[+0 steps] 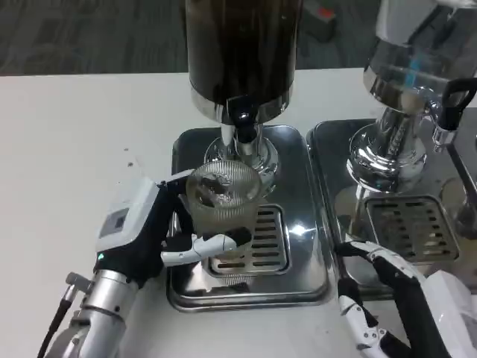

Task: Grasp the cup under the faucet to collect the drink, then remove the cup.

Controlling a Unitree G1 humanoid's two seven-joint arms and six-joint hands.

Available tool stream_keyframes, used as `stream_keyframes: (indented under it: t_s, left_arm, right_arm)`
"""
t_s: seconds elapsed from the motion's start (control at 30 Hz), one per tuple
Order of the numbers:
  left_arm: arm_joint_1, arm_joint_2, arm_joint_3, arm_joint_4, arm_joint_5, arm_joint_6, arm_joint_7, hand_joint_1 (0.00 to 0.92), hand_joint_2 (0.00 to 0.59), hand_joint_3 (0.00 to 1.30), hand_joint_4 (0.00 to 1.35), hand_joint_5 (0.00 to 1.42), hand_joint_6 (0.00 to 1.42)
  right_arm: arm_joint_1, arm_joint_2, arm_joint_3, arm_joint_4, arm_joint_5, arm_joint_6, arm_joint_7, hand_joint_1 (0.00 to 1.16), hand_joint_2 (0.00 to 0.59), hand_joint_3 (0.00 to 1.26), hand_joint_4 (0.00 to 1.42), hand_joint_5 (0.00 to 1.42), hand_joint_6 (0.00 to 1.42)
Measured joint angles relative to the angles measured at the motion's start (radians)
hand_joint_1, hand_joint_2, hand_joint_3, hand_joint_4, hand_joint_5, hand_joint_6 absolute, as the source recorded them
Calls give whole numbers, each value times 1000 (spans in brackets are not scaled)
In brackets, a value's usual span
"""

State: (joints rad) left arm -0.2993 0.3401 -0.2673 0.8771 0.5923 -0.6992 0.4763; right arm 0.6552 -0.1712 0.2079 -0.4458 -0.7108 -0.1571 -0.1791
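A clear ribbed glass cup (223, 192) is held just above the steel drip tray (302, 216) just in front of the black faucet tap (241, 115) of a dark drink dispenser (242, 52). Clear, glinting pieces like ice show in the cup. My left hand (153, 231) wraps the cup from the left, with fingers (212, 245) curled across its lower front. My right hand (384, 298) sits low at the bottom right, past the tray's right corner, fingers apart and holding nothing.
A second dispenser (417, 67) with clear liquid stands at the right on its own steel tray (406, 224), with a black tap handle (456, 97). White tabletop (74, 149) stretches to the left. A slotted grate (261, 239) lies under the cup.
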Motion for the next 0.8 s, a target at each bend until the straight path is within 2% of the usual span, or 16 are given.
stream_keyframes:
  t_s: [0.8]
  left_arm:
    - [-25,-18,-28,20,-1,-2,-29,368,90,528,711,884,1246]
  right_arm:
    - [21,10,0,-21,-4,1,0,319,496,338,224,221,323]
